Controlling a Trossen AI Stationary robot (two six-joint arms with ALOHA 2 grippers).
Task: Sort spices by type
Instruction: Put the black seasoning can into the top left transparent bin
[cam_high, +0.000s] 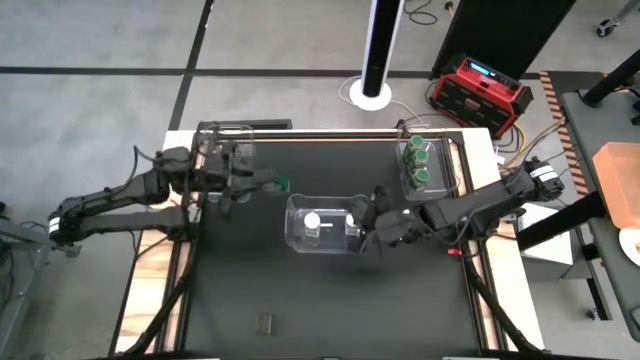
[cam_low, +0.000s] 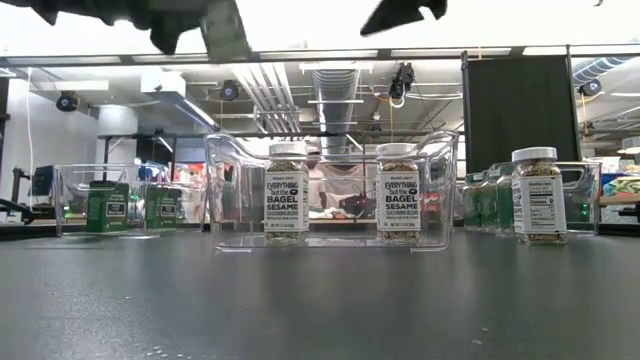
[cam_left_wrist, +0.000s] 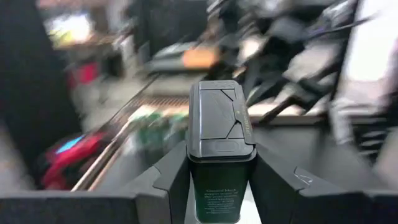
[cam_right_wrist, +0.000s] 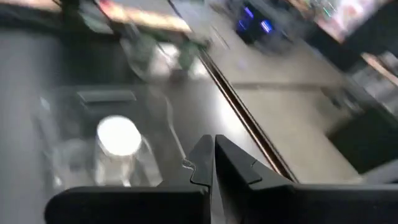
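Note:
My left gripper (cam_high: 272, 184) is shut on a dark green spice tin with a black lid (cam_left_wrist: 222, 124), in the air between the left clear bin (cam_high: 225, 150) and the middle clear bin (cam_high: 325, 240). The left bin holds green tins (cam_low: 107, 205). Two white-lidded spice jars (cam_low: 287, 195) (cam_low: 399, 195) stand upright in the middle bin. A third white-lidded jar (cam_low: 538, 195) stands to its right. Green-lidded jars (cam_high: 420, 165) fill the right bin. My right gripper (cam_right_wrist: 212, 155) hovers shut and empty over the middle bin's right end. My left gripper pinches the tin's green body (cam_left_wrist: 217, 186) between its two fingers, one on each side, just below the black lid. The lid end (cam_left_wrist: 222, 118) sticks out beyond the fingertips. The tin is lifted clear of the table.
A small dark object (cam_high: 265, 322) lies near the table's front edge. The wide dark tabletop (cam_high: 330, 300) stretches in front of the bins. Beyond the far edge stand a red case (cam_high: 480, 92) and a white pole base (cam_high: 370, 95).

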